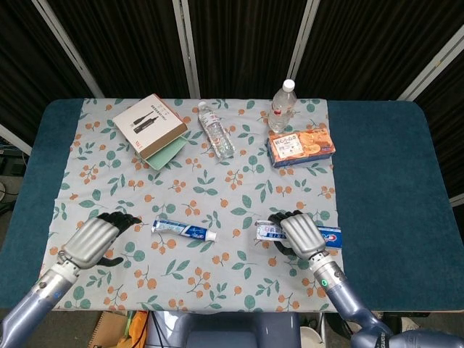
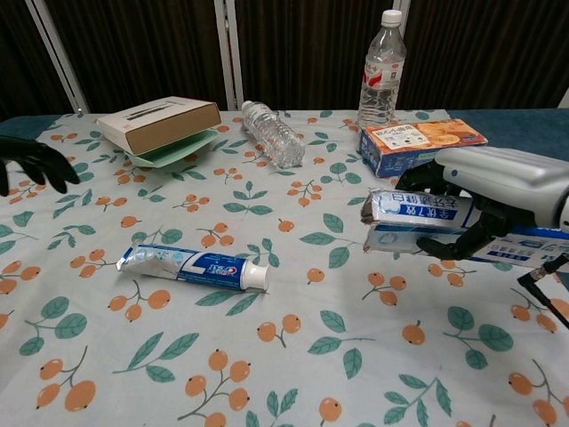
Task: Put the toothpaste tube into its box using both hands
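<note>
The blue and white toothpaste tube [image 1: 184, 230] [image 2: 196, 266] lies flat on the flowered cloth, cap end pointing right. My right hand [image 1: 301, 235] [image 2: 498, 189] grips the toothpaste box [image 1: 270, 232] [image 2: 418, 221] and holds it above the cloth, its open end facing left toward the tube. My left hand [image 1: 94, 241] [image 2: 32, 161] hovers left of the tube with fingers spread, holding nothing and apart from the tube.
At the back stand a brown box on a green booklet [image 1: 148, 124], a lying water bottle [image 1: 216, 129], an upright bottle [image 1: 283, 105] and an orange biscuit box [image 1: 300, 146]. The cloth's front edge [image 1: 217, 308] is near both hands.
</note>
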`<state>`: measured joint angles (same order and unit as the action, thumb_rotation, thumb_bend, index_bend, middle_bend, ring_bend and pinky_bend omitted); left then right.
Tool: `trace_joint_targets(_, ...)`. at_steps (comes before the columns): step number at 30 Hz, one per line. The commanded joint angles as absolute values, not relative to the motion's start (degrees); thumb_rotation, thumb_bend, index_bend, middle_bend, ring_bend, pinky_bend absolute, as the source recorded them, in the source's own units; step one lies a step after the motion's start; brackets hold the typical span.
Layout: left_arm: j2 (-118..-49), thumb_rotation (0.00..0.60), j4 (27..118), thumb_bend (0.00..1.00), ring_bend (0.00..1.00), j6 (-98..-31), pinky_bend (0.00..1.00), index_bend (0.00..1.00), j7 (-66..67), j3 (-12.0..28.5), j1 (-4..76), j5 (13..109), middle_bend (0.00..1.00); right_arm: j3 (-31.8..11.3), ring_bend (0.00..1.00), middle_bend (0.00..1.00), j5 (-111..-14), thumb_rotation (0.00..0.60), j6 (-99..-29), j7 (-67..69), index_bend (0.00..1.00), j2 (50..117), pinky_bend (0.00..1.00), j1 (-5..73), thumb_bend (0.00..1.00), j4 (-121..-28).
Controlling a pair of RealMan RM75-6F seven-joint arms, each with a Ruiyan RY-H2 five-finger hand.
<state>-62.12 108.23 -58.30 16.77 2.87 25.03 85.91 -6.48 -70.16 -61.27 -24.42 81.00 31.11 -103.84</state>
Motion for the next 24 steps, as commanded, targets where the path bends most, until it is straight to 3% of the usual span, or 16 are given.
trace_joint_targets(1,-70.00,0.600,103.85,0.13,0.25,-51.61,0.35,0.20,27.68,7.60,32.08,76.57,0.26,-6.63,0.46,0.52,-70.20,0.600,-61.80,-23.72,0.44,79.97,0.41,30.79,0.40,-104.47)
trace_joint_targets(12,-82.25,0.600,95.98,0.13,0.27,-47.34,0.39,0.24,41.74,10.25,41.80,61.69,0.30,-7.55,0.46,0.52,-70.06,0.600,-62.43,-19.85,0.44,76.14,0.41,30.10,0.40,-104.58)
trace_joint_targets(24,-86.22,0.600,93.89,0.13,0.36,-48.19,0.45,0.33,48.46,8.12,46.84,54.13,0.41,-7.62,0.46,0.52,-71.02,0.600,-62.80,-14.96,0.44,73.43,0.41,29.11,0.40,-103.04)
